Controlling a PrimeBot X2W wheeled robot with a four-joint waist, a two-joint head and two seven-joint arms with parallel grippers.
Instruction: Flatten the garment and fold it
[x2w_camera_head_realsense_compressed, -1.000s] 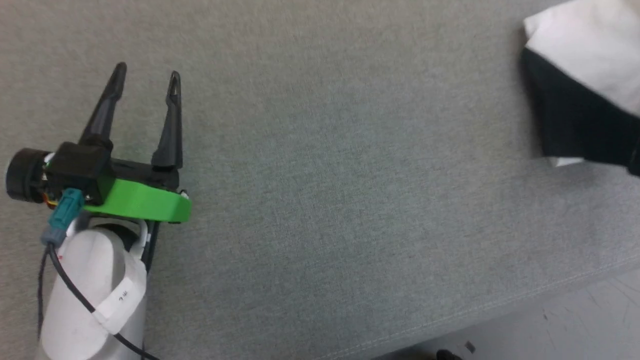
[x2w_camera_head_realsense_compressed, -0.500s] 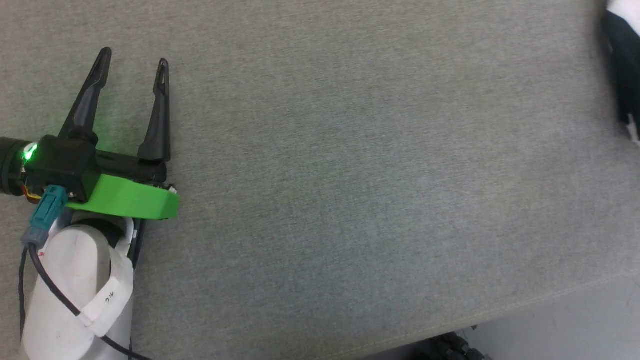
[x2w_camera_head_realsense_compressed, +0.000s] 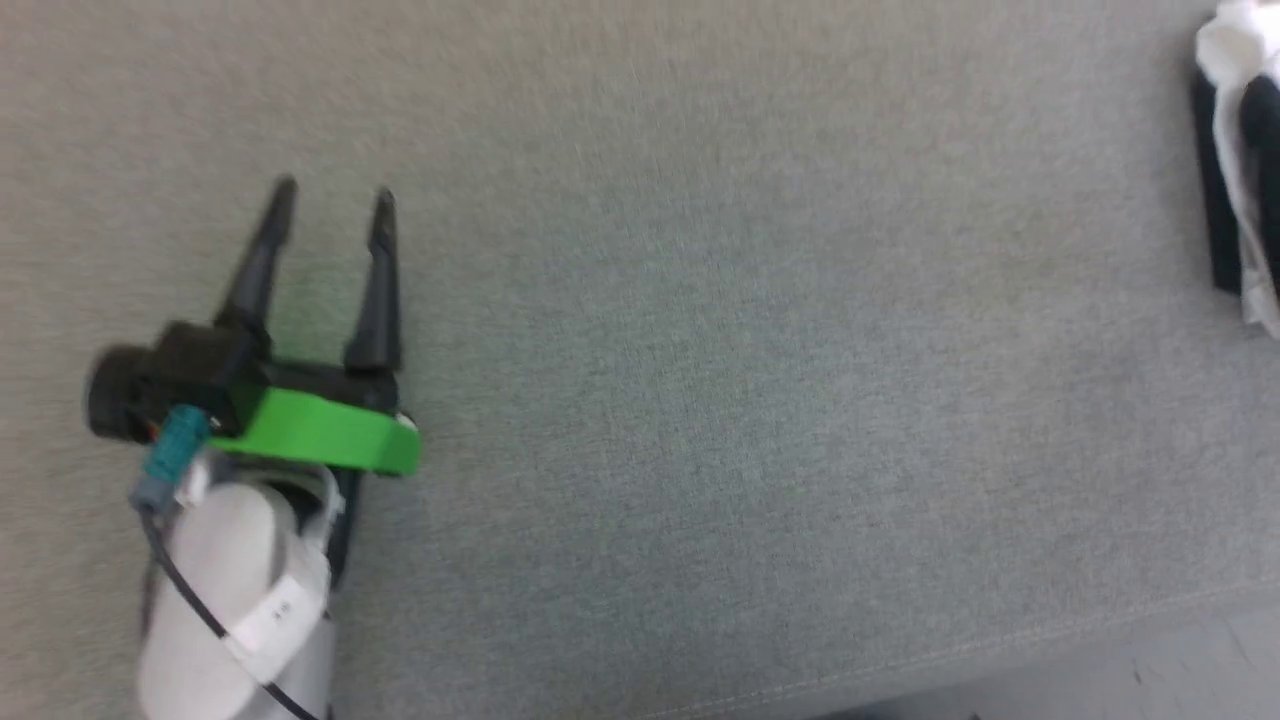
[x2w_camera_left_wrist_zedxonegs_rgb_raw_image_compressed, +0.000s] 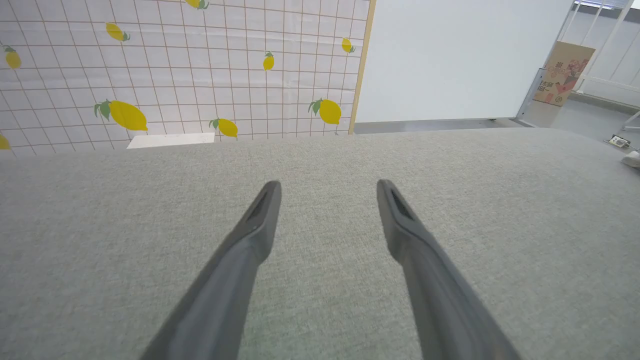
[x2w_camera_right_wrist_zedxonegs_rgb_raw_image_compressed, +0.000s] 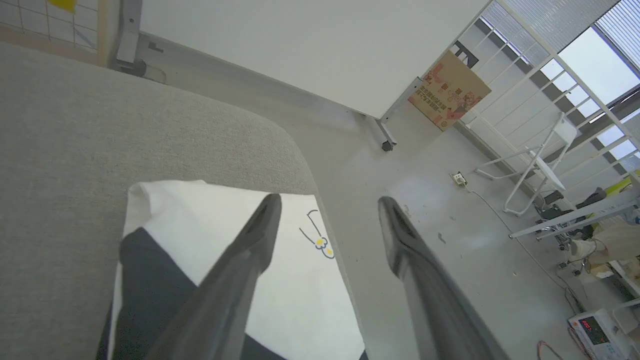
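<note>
**Garment and grippers, seen from beside the robot.**

The garment (x2w_camera_right_wrist_zedxonegs_rgb_raw_image_compressed: 225, 225) lies on the grey cushion (x2w_camera_right_wrist_zedxonegs_rgb_raw_image_compressed: 75, 150) at a rounded corner. It is layered white over black, and its outer edge runs alongside the cushion's edge, with the floor (x2w_camera_right_wrist_zedxonegs_rgb_raw_image_compressed: 450, 280) just beyond. It looks doubled into a compact packet rather than spread out; the number of layers cannot be told.

**Right gripper** (x2w_camera_right_wrist_zedxonegs_rgb_raw_image_compressed: 328, 200): the fingers are spread wide with nothing between them.
- In the right wrist view, the gap between the tips stands over the packet's edge and the floor.
- The packet's middle lies toward 7 o'clock from that gap and passes under the finger on that side. Whether that finger touches the cloth cannot be told.
- A small line print (x2w_camera_right_wrist_zedxonegs_rgb_raw_image_compressed: 318, 237) sits on the white panel at 6 o'clock of the gap.
- The packet's long axis appears to run from 12 to 6 in that view, roughly along the fingers rather than across them.

**Left gripper** (x2w_camera_head_realsense_compressed: 335, 190): the fingers are likewise parted and empty. In the head view they point to 12 o'clock over bare cushion.
- From it the garment lies at 3 o'clock, well apart, at the head view's right border.
- There it shows as a narrow black-and-white strip standing 12 to 6.

**Judgement:** the right arm is much the nearer, being right over the cloth. The left would have to cross the cushion toward 3 o'clock. Any further fold or smoothing turns on the right gripper shifting toward 7 o'clock, over the packet's body, since its gap half overhangs the edge.
</note>
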